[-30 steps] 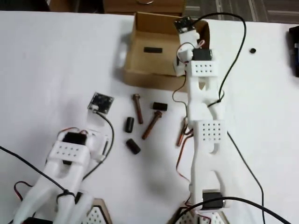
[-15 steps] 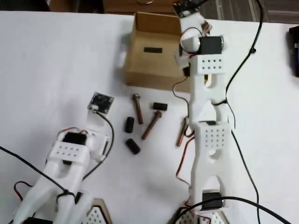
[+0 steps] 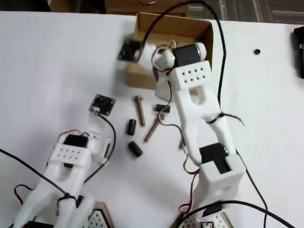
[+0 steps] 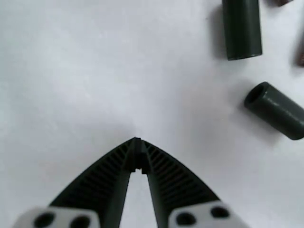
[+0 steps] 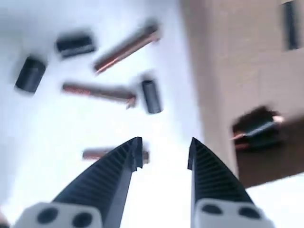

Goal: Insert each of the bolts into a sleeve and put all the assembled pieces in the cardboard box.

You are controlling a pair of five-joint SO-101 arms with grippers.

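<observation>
Copper bolts [image 3: 139,110] [image 3: 153,127] lie on the white table in front of the cardboard box [image 3: 166,27], with black sleeves [image 3: 131,126] [image 3: 135,148] [image 3: 162,108] among them. My right arm [image 3: 190,76] leans over the box's front edge. Its gripper [image 5: 165,154] is open and holds nothing, hanging above the table with bolts [image 5: 126,47] [image 5: 97,91] and a sleeve [image 5: 151,96] beyond it. One bolt [image 5: 107,154] lies partly behind a finger. My left gripper [image 4: 137,145] is shut and empty, low over bare table beside two sleeves [image 4: 242,28] [image 4: 275,109].
A black piece [image 5: 289,19] lies inside the box [image 5: 237,57]. A third bolt [image 3: 182,141] is partly under the right arm. Cables loop around both arms. A small black object [image 3: 257,51] sits far right, another dark thing [image 3: 299,45] at the table's edge.
My right arm has swung left from over the box's right side to its front edge, above the loose bolts. The left arm and the parts have not moved.
</observation>
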